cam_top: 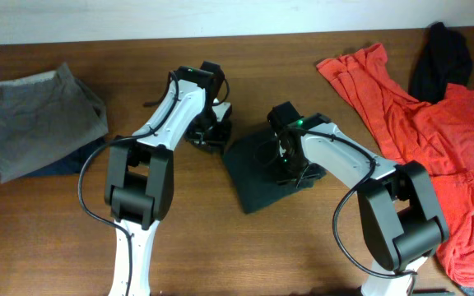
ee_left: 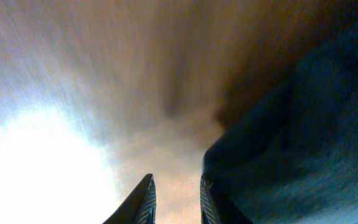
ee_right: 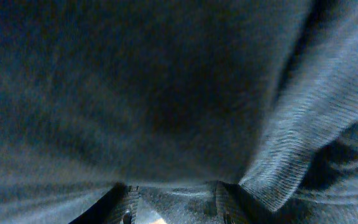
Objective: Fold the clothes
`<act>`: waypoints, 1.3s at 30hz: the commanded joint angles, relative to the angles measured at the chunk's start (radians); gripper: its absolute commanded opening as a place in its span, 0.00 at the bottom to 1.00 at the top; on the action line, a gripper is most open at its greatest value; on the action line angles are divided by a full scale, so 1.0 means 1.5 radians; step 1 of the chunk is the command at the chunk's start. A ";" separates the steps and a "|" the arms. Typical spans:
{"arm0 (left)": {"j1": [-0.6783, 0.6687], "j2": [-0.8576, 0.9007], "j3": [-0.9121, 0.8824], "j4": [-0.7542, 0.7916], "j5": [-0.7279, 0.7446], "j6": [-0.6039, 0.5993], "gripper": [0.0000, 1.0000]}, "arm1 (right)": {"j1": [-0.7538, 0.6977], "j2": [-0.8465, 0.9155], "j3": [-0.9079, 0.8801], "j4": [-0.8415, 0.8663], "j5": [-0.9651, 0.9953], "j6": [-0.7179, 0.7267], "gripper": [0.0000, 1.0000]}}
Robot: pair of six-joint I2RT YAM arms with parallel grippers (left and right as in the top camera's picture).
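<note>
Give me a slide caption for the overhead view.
Left pincer and right pincer at the central dark garment; grey pile left, red shirt right.

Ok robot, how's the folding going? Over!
Left gripper slightly open, beside the dark garment. Right gripper down on it, grip unclear. Coral-red T-shirt lies unfolded. Nothing blocking.

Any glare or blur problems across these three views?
Overhead: sharp, evenly lit, only soft shadows. Left wrist: blown-out glare on the table at lower left, streaky blur throughout, dark cloth at right is soft. Right wrist: dim and soft, the dark cloth fills the frame; only the fingers at the bottom edge have readable outlines.
</note>
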 commanded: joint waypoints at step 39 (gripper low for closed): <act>0.106 -0.046 0.048 -0.069 0.008 0.011 0.48 | -0.193 0.022 0.058 0.172 0.054 -0.086 0.20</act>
